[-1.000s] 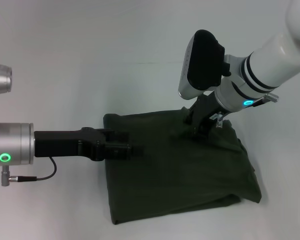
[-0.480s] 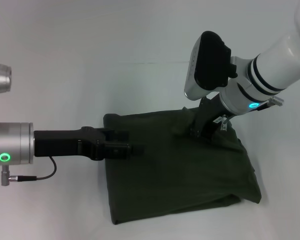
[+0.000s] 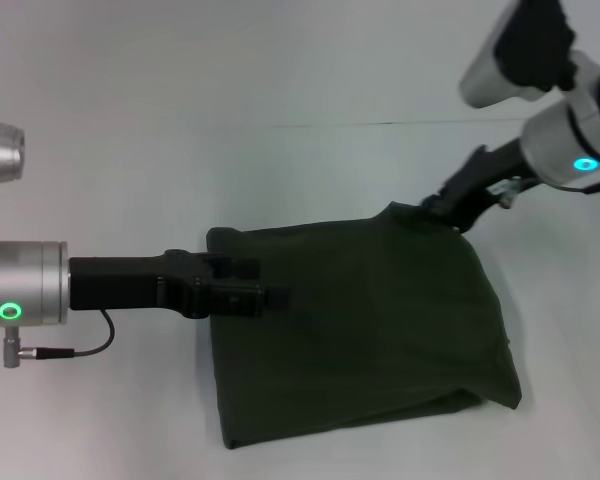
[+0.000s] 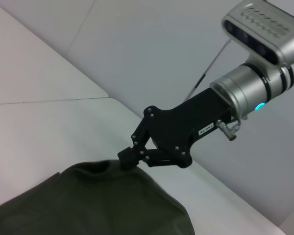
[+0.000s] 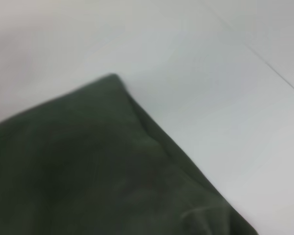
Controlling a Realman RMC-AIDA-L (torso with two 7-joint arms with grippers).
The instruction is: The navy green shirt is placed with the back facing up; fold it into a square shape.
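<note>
While the head view shows the navy green shirt [image 3: 355, 330] already folded to a rough square on the table [image 3: 130, 130], we see the left gripper [image 3: 270, 297] over its left edge, jaws unreadable. From the left wrist, the right gripper [image 4: 126, 160] looks pinched narrow at the shirt's far right corner, though whether it grips cloth we cannot tell. From the right wrist we see only soft, limp cloth, which we judge best pinched at corners and edges.

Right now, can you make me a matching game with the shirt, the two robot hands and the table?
Things:
1. shirt
2. left gripper
3. right gripper
4. table

Descriptions:
A. pale and flat, under everything
B. dark green, folded into a rough square
C. at the shirt's far right corner
D. over the shirt's left edge

Pairs: 1-B, 2-D, 3-C, 4-A
</note>
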